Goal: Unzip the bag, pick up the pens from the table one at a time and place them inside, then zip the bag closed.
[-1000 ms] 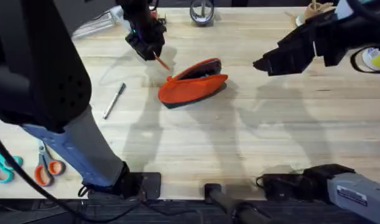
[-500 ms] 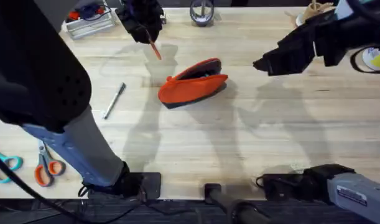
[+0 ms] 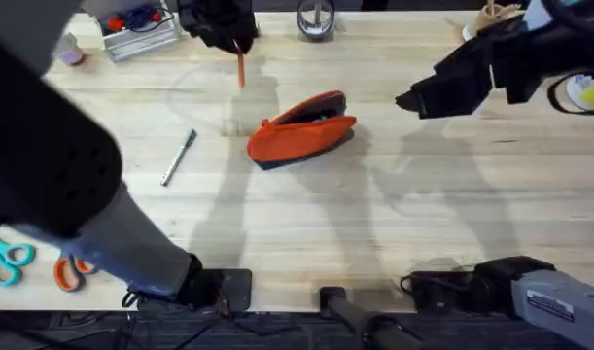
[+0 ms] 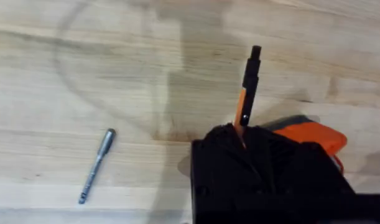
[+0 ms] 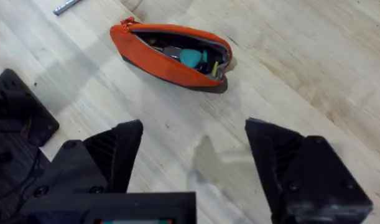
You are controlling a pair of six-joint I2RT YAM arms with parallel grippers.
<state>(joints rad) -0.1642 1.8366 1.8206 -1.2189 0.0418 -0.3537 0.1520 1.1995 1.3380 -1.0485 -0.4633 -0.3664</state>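
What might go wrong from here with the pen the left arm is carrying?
1. The left gripper pinches the orange pen near its middle, so it may swing or slip out before it gets to the bag.
2. The bag's opening is a narrow slit, already holding items; the pen could catch on the edge and fall on the table.

The right gripper (image 5: 193,158) has its two black fingers (image 5: 115,152) spread wide apart, with bare table (image 5: 314,68) between them and nothing held. The bag (image 5: 171,53) lies on the table ahead of the fingertips, well apart from them. Its zipper is open along the top. Inside the opening a teal item (image 5: 191,58) and a small yellow-green item are visible. Beyond the bag, a silver-grey pen (image 5: 66,6) lies on the table, partly cut off.
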